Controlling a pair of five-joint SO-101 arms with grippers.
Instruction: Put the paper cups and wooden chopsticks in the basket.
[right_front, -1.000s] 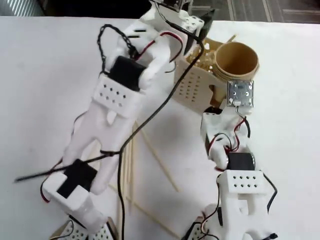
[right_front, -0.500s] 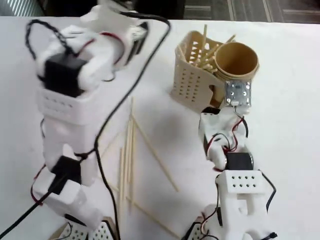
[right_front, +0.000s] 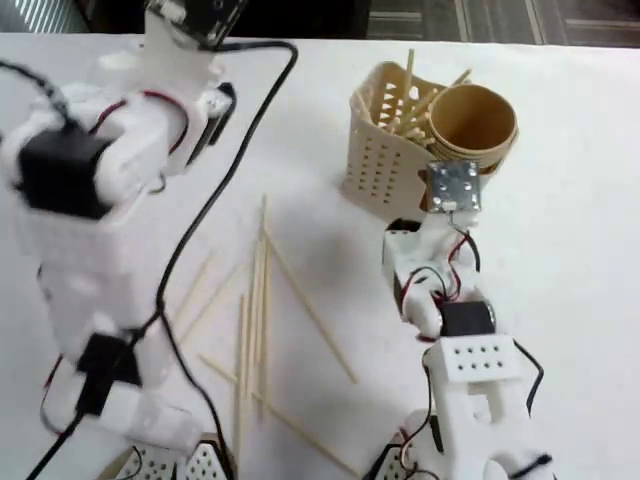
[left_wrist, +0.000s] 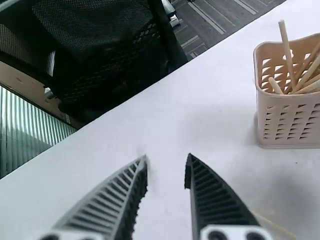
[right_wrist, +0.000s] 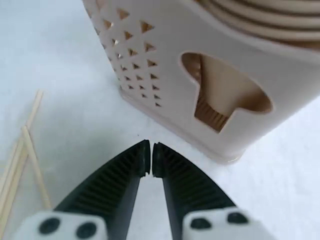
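The beige perforated basket (right_front: 385, 155) stands at the back of the table, holding stacked paper cups (right_front: 472, 120) and several wooden chopsticks (right_front: 408, 95). More chopsticks (right_front: 262, 300) lie scattered on the table in front of it. My left arm (right_front: 110, 200) is raised at the far left; its gripper (left_wrist: 166, 160) hangs open and empty above bare table, with the basket (left_wrist: 287, 100) well off to one side. My right gripper (right_wrist: 150, 146) is shut on nothing, its tips low just short of the basket's wall (right_wrist: 165, 65). A cup (right_wrist: 220, 100) shows through the handle cut-out.
The table is white, with its far edge behind the basket. A black mesh chair (left_wrist: 105, 45) stands beyond that edge. My right arm (right_front: 440, 290) sits right of the loose chopsticks (right_wrist: 25, 150). A black cable (right_front: 200, 220) trails from the left arm.
My left arm has swung left from over the basket to the table's left side, uncovering the loose chopsticks. My right arm has shifted slightly left at the basket.
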